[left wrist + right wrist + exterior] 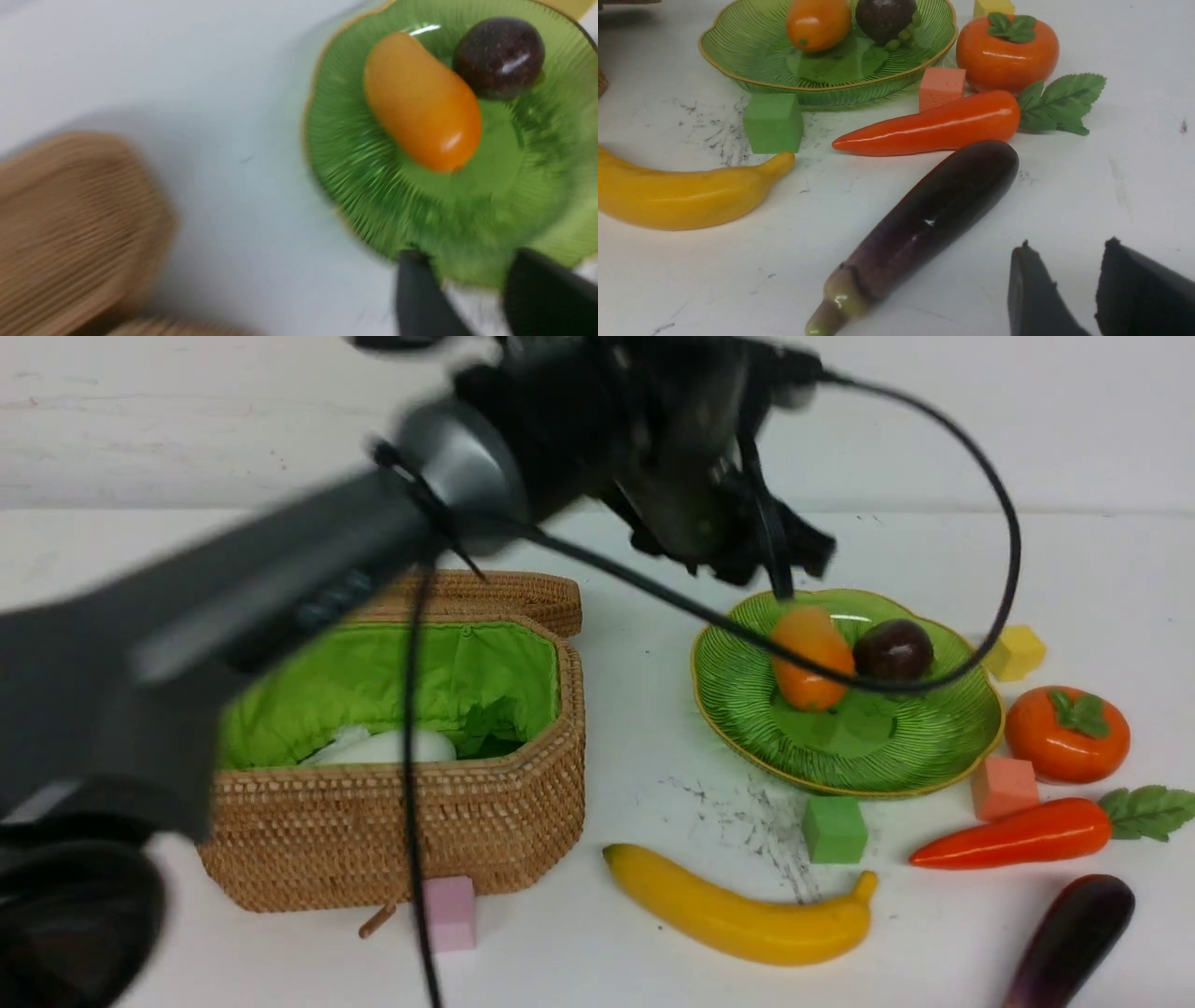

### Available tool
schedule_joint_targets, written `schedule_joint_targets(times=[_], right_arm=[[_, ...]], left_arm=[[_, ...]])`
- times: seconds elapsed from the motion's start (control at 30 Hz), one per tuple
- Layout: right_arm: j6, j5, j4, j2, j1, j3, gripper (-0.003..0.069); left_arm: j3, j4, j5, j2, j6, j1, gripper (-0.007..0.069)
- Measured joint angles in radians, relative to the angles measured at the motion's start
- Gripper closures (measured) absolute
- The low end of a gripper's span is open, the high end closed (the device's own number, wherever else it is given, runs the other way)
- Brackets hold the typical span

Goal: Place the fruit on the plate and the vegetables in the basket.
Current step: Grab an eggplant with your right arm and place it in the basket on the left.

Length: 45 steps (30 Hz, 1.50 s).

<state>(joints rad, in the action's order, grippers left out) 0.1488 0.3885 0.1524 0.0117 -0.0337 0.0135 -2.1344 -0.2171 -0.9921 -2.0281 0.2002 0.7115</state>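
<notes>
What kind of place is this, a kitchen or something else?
Probably a robot test bench, not a kitchen: a scuffed white table with glossy toy food such as a banana and carrot, foam cubes, and a black robot arm reaching over it.

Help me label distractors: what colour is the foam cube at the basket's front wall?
The cube is pale pink; the front view shows it best.

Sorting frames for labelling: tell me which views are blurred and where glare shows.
Front view: left arm motion-blurred, banana fairly sharp. Left wrist view: everything soft, basket worst; glare spot on mango. Right wrist view: sharp, small highlights on eggplant.
</notes>
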Motion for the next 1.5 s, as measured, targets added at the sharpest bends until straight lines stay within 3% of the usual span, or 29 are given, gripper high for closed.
schedule_joint_targets(times=[0.07,0.13,0.3,0.47,0.63,0.77,0.97,1.17,1.5], right_arm=[[0.000,0.000,0.000,0.000,0.000,0.000,0.0421],[0.000,0.000,0.000,0.000,0.000,0.000,0.0421],[0.000,0.000,-0.002,0.000,0.000,0.000,0.0421],[0.000,0.000,-0.002,0.000,0.000,0.000,0.0421],[0.000,0.000,-0.001,0.000,0.000,0.000,0.0421],[0.000,0.000,-0.001,0.000,0.000,0.000,0.0421],[0.000,0.000,-0.001,0.000,0.000,0.000,0.0421],[0.000,0.000,-0.001,0.000,0.000,0.000,0.0421],[0.000,0.000,-0.001,0.000,0.000,0.000,0.0421]], left_arm=[[-0.001,-0.020,-0.075,0.065,-0.020,0.000,0.0599],[-0.001,-0.038,-0.125,0.113,-0.027,0.000,0.0638],[-0.001,-0.050,-0.246,0.224,-0.027,0.000,0.0638],[0.061,-0.018,-0.255,0.333,-0.040,0.000,0.0638],[0.313,0.055,-0.255,0.538,-0.027,0.000,0.0638],[0.556,0.066,-0.253,0.705,0.069,0.000,0.0638],[0.996,0.116,-0.144,0.988,0.234,0.000,0.0638],[1.287,0.217,-0.048,1.216,0.317,0.000,0.0638],[1.431,0.332,0.104,1.405,0.352,0.000,0.0638]])
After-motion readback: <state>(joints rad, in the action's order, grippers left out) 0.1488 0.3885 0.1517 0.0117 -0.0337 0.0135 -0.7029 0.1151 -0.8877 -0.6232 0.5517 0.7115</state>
